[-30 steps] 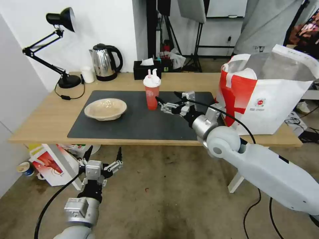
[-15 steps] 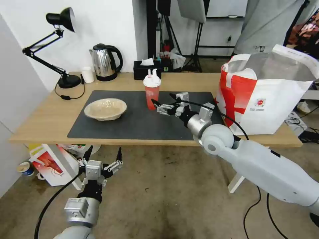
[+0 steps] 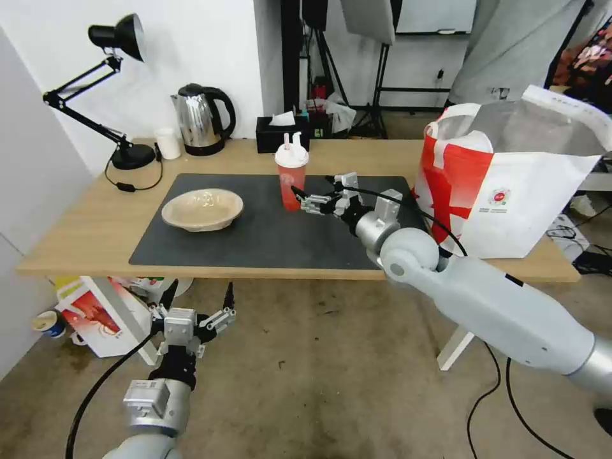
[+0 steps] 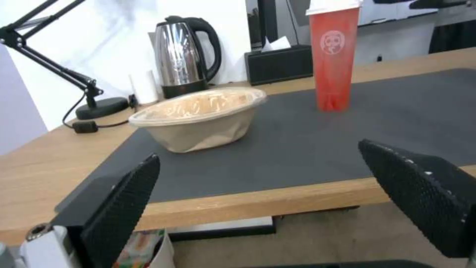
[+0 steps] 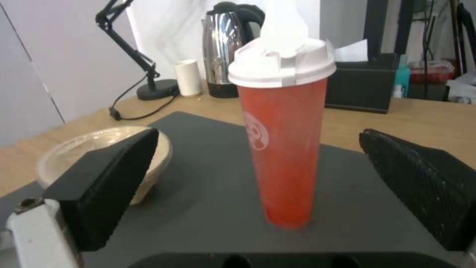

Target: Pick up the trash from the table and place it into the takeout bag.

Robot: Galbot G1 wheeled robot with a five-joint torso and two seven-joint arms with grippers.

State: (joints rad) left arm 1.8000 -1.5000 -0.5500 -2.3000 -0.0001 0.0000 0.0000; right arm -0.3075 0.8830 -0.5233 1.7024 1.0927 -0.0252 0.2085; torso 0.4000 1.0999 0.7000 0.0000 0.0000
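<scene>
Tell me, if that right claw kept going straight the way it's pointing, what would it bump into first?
Most likely the red drink cup: it stands upright on the dark mat between the open fingers of the right gripper, apparently not yet touched.
</scene>
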